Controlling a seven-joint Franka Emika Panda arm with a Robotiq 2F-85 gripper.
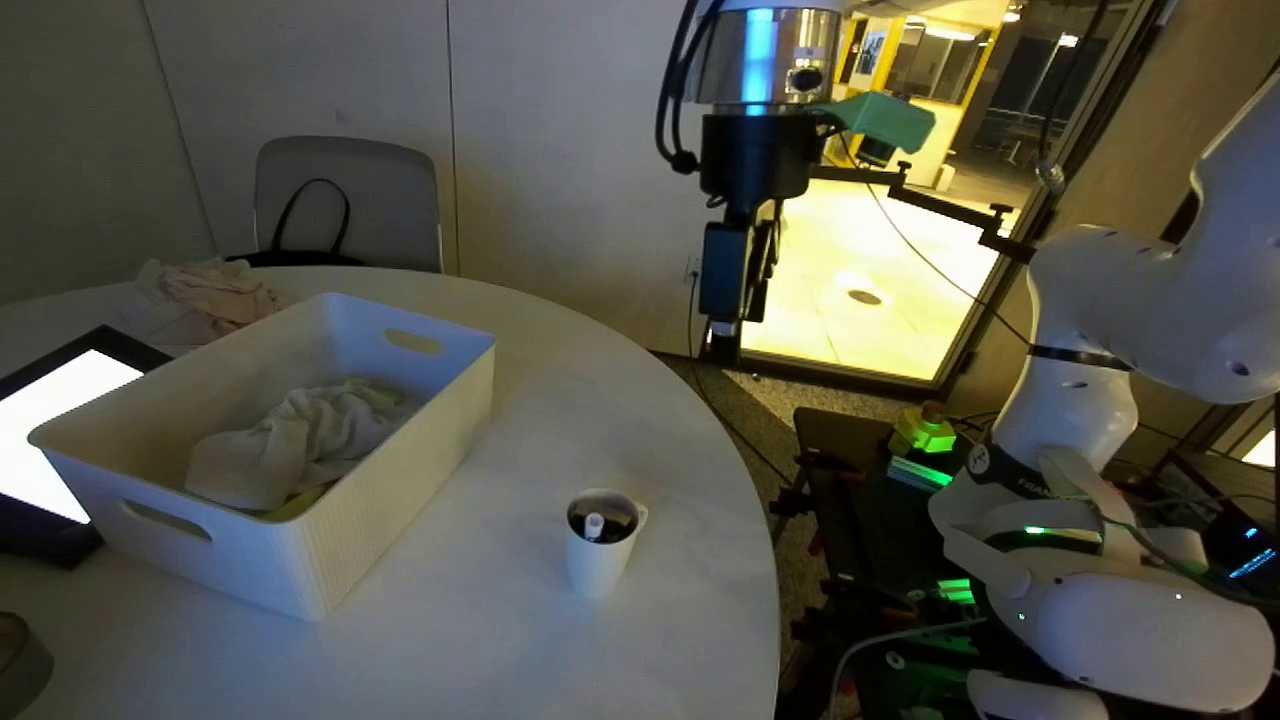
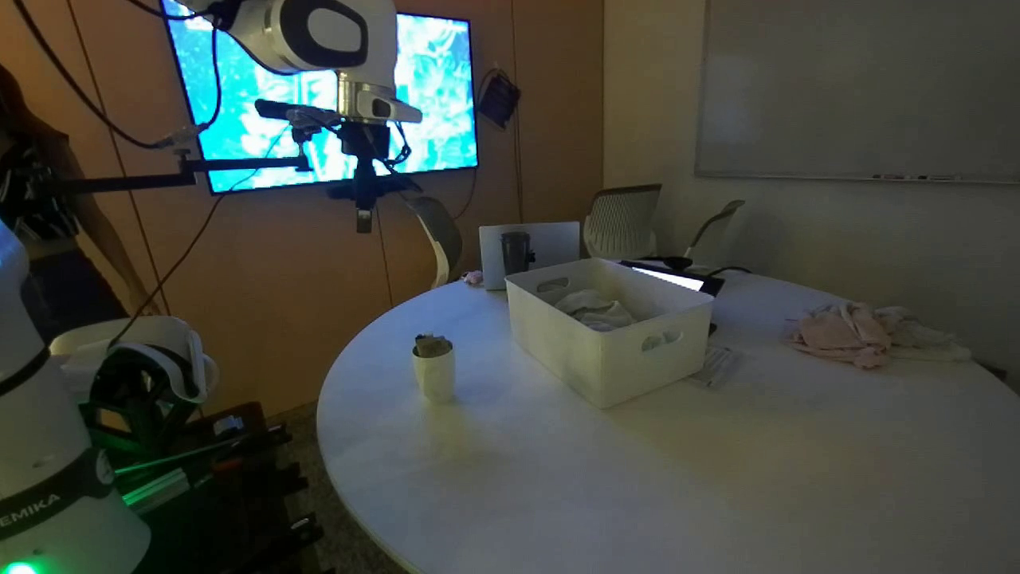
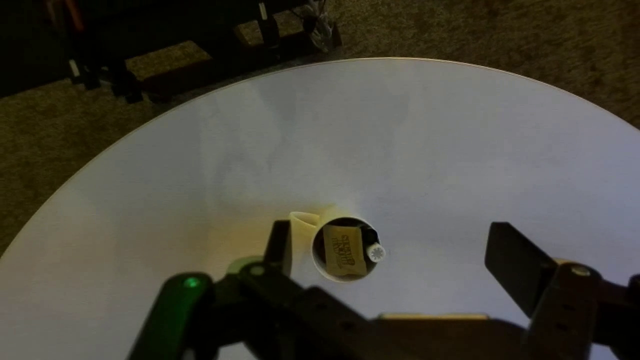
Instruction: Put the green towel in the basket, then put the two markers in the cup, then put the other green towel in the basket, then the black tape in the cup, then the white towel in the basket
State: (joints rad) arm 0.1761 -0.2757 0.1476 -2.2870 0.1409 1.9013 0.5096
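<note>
Pink cloth (image 2: 846,333) near basket (image 2: 617,367), lit screen (image 1: 50,400) partly hidden behind it, end effector (image 3: 390,250) spread, well apart from cup (image 1: 597,565).

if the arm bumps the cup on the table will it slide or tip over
Pushed high up, the cup would probably tip, being taller than it is wide. Pushed low, it may slide instead, since the table looks smooth. If it did fall, the handle sticking out of its side would likely stop it rolling far.
</note>
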